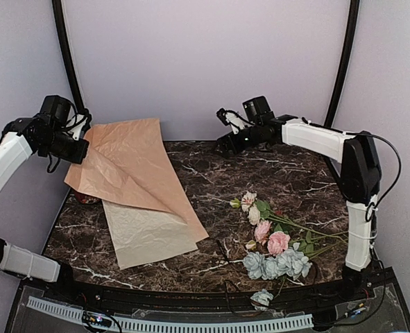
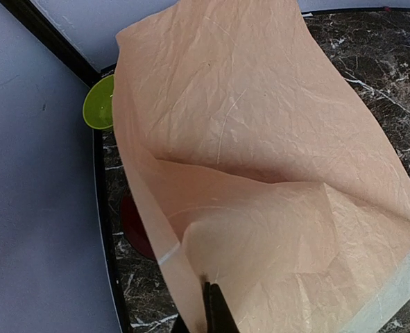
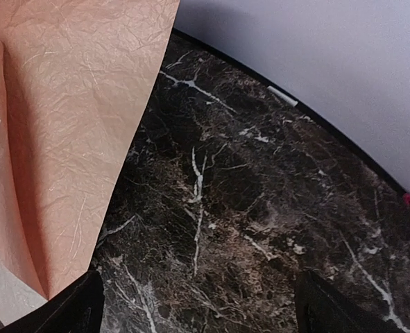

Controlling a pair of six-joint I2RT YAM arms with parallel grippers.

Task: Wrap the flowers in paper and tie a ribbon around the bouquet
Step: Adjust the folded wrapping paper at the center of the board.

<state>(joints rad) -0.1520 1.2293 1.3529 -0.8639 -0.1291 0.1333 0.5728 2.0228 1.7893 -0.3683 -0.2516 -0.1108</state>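
Note:
The paper (image 1: 132, 170) is a large crinkled sheet, peach on top with a beige face (image 1: 149, 236) showing at its near end. Its far left corner is lifted off the dark marble table (image 1: 288, 180). My left gripper (image 1: 81, 148) is shut on that corner, and in the left wrist view the closed fingertips (image 2: 211, 302) pinch the paper (image 2: 260, 139). My right gripper (image 1: 227, 139) hovers open over bare marble at the back, right of the sheet. Its wrist view shows the gripper (image 3: 198, 313) empty, with the paper (image 3: 59, 125) at the left. The flowers (image 1: 274, 243) lie loose at the front right. A thin dark ribbon (image 1: 223, 251) lies beside them.
One pale blue flower head (image 1: 262, 298) lies on the front frame below the table edge. A green round object (image 2: 99, 103) and a red one (image 2: 132, 225) sit at the table's left edge, partly under the sheet. Grey walls close in the back and sides.

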